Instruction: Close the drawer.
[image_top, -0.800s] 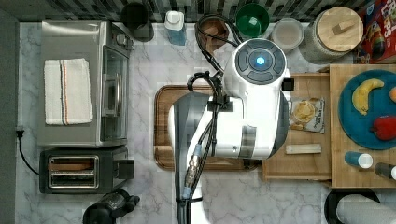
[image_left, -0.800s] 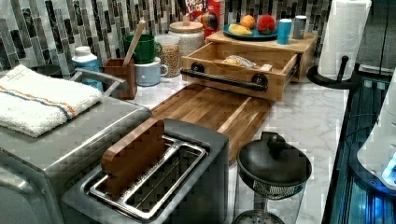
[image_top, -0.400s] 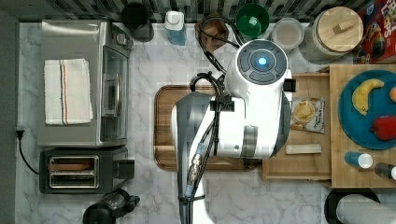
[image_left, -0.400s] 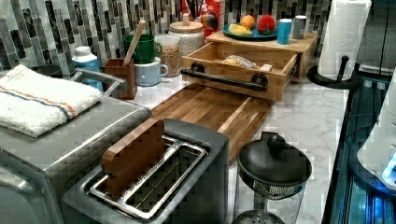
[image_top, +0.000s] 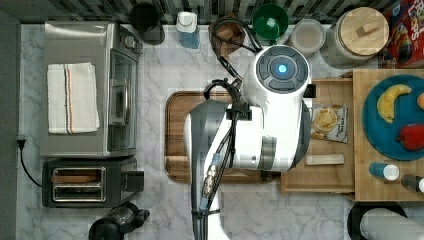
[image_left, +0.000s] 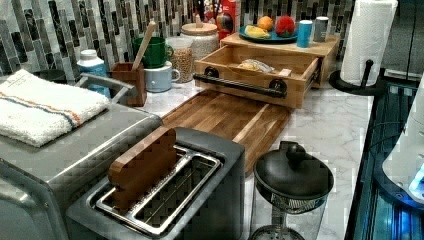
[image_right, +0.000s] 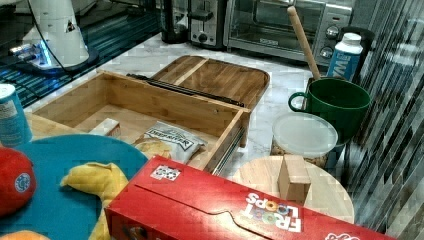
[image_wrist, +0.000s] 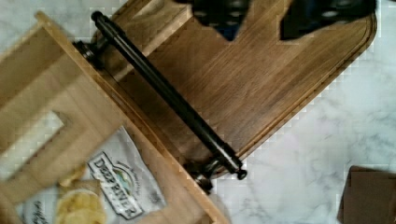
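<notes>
The shallow light-wood drawer (image_left: 260, 67) looks smooth and matt, its long black bar handle (image_wrist: 166, 93) faintly glossy. The darker brown wooden cutting board (image_left: 227, 117) shows straight grain. The white marble-look counter (image_top: 165, 60) shines; the brushed-metal toaster oven (image_top: 80, 45) carries a white cloth towel (image_top: 72, 97).

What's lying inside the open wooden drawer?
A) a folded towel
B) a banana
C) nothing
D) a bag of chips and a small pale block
D: the drawer holds a chip bag and a small pale block.
</notes>
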